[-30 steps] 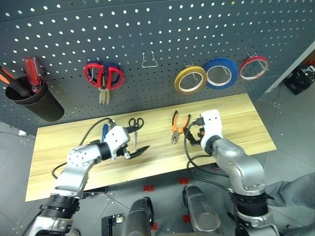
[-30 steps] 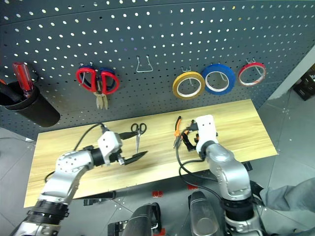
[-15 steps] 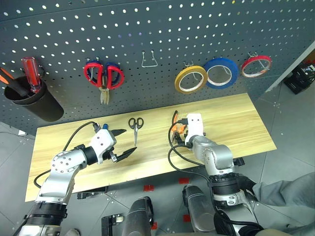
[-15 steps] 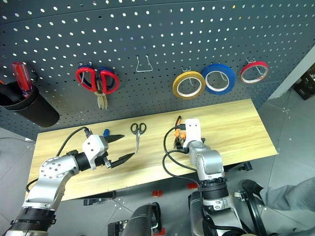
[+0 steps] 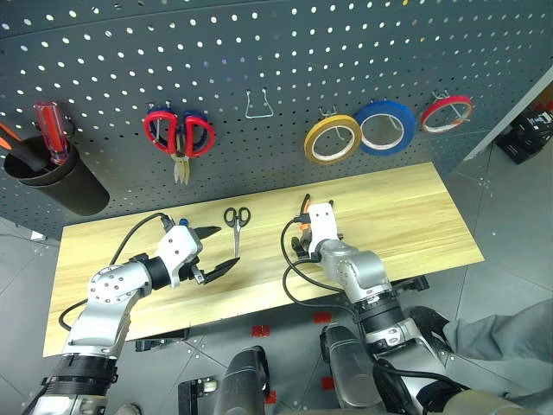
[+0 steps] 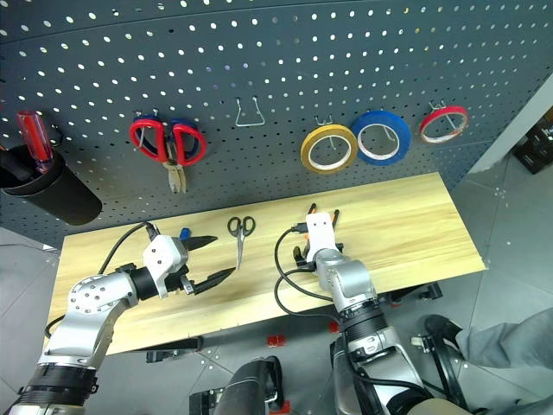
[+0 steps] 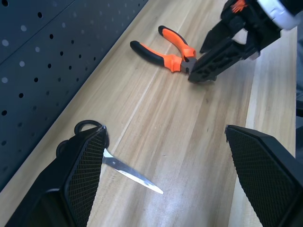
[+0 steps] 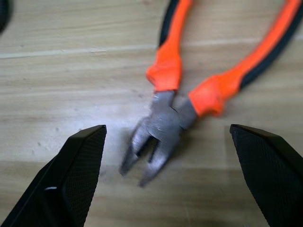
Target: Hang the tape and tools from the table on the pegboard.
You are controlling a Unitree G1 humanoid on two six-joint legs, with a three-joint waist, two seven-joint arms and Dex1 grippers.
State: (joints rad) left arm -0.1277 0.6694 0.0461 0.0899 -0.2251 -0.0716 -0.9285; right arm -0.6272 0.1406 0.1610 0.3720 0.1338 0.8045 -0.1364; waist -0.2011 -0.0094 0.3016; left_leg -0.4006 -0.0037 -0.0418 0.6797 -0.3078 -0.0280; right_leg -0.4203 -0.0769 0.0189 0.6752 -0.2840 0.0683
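On the light wooden table (image 5: pixel 415 216) below the pegboard (image 5: pixel 346 52), seen from my head camera, my right gripper (image 7: pixel 208 59) leans down over the pliers (image 8: pixel 189 90), whose orange handles show just past its white wrist housing. My left gripper (image 5: pixel 216 252) hangs over the tabletop with its two black fingers spread wide and nothing between them; the small black-handled scissors (image 5: pixel 236 221) lie just beyond it, and a blue screwdriver handle (image 6: pixel 184 233) shows beside its wrist. The red tape ring (image 5: pixel 447 112) hangs on a hook at the board's right, next to the blue roll (image 5: pixel 388 126) and the yellow roll (image 5: pixel 333 139).

From my left wrist, the scissors' blade lies near my wide-spread fingers, and my right gripper's tips stand at the pliers' head, well apart from mine.

From my right wrist, the pliers lie flat, grey nose between my wide-open, empty fingers (image 8: pixel 75 179).
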